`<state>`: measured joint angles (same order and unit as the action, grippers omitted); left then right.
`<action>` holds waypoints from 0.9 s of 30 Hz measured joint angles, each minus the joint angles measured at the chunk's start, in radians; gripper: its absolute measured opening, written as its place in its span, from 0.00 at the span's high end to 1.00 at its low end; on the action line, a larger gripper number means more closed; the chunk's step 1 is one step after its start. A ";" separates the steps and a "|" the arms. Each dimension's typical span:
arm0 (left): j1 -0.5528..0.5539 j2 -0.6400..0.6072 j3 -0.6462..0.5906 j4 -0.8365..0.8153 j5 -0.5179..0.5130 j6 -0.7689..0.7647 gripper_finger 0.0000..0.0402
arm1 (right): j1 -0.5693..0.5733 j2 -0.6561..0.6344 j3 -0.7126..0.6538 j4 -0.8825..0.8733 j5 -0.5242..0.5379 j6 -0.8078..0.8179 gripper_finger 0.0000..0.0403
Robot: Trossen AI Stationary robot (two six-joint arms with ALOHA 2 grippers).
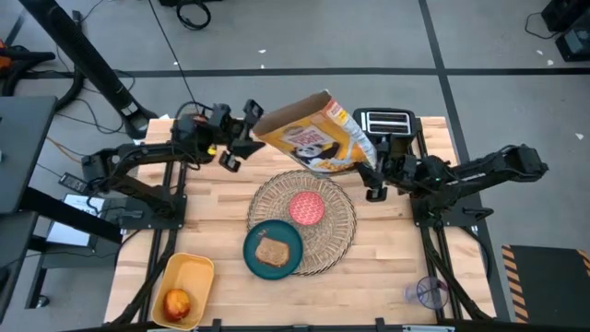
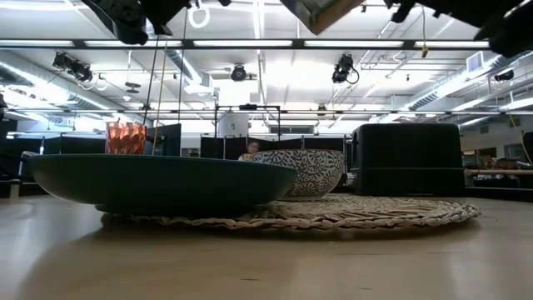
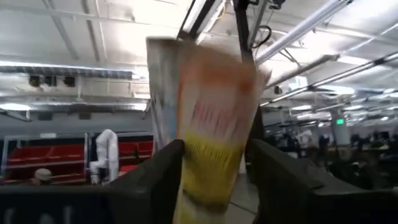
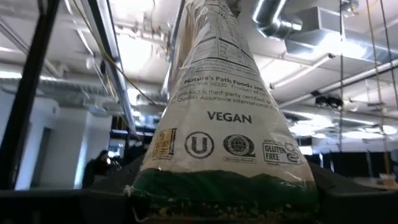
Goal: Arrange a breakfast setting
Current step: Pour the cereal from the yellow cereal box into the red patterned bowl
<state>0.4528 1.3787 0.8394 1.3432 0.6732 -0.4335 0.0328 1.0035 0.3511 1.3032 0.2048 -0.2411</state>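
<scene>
Above the table's far edge, your right gripper [image 1: 375, 168] is clamping the cereal box [image 1: 316, 135], tilted lengthwise behind the pink bowl [image 1: 307, 207]; your left gripper [image 1: 238, 140] is standing parted beside it.

A cereal box [image 1: 316, 132] hangs tilted beside a black toaster [image 1: 386, 120].
</scene>
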 joint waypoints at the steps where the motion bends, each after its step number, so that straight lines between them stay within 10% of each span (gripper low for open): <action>1: 0.018 -0.011 0.000 -0.010 0.015 0.006 0.49 | 0.004 -0.038 -0.002 -0.056 0.013 -0.003 0.40; 11: 0.081 -0.047 0.000 -0.452 0.069 0.255 0.47 | 0.013 -0.428 0.000 -0.627 0.064 0.022 0.40; 17: -0.016 -0.027 -0.023 -0.907 -0.164 0.467 0.47 | 0.013 -0.649 0.001 -0.871 0.022 0.072 0.40; 27: -0.263 0.055 -0.046 -0.952 -0.398 0.436 0.47 | 0.013 -0.893 0.103 -1.397 -0.079 0.136 0.40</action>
<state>0.1901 1.4338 0.7933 0.3908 0.2753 0.0022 0.0460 0.1109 0.4545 -0.0942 0.1261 -0.1047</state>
